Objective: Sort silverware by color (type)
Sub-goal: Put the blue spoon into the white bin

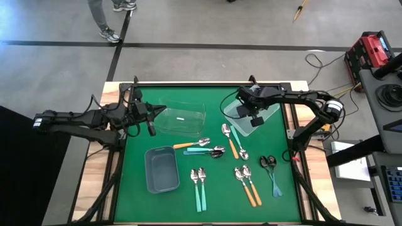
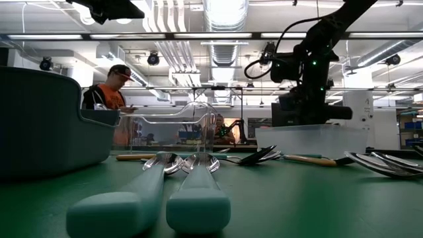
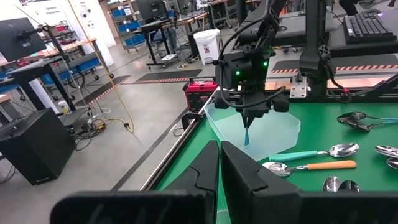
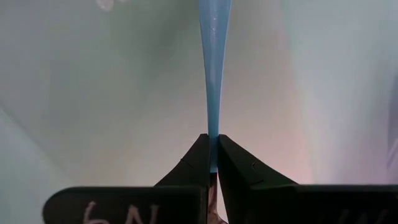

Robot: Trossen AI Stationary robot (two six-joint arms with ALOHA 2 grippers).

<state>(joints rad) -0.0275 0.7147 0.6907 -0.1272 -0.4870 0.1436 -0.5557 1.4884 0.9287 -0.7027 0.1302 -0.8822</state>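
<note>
1. High view: the right gripper [image 1: 255, 120] hangs over the clear bin [image 1: 269, 112] at the far right of the green bench [image 1: 182, 201], its arm reaching in from the right edge with the elbow bent back. The step in hand looks like dropping a blue-handled spoon into that bin; done well, the fingers should part only once the spoon is low inside the walls, so it cannot bounce out. The left gripper [image 1: 151, 129] waits near the bench's left edge, beside a second clear bin [image 1: 182, 118]. The remaining spoons [image 1: 242, 179] lie spread over the middle and near part of the bench, orange, teal and darker blue mixed, with a grey bin [image 1: 162, 169] to their left.

2. Low view: the right arm comes down from above, wrist roughly vertical over the clear bin's rim. Two teal handles [image 2: 155, 198] lie close to the lens.

3. Left wrist view: the left fingers [image 3: 245, 177] are pressed together, holding nothing. Across the bench the right gripper points straight down, a slim blue handle [image 3: 247, 134] dangling from it into the bin.

4. Right wrist view: the right fingers [image 4: 233, 165] are clamped on the blue handle's end, which runs straight away from them toward the bin floor. Keep the wrist plumb while lowering, so the spoon lands flat.
</note>
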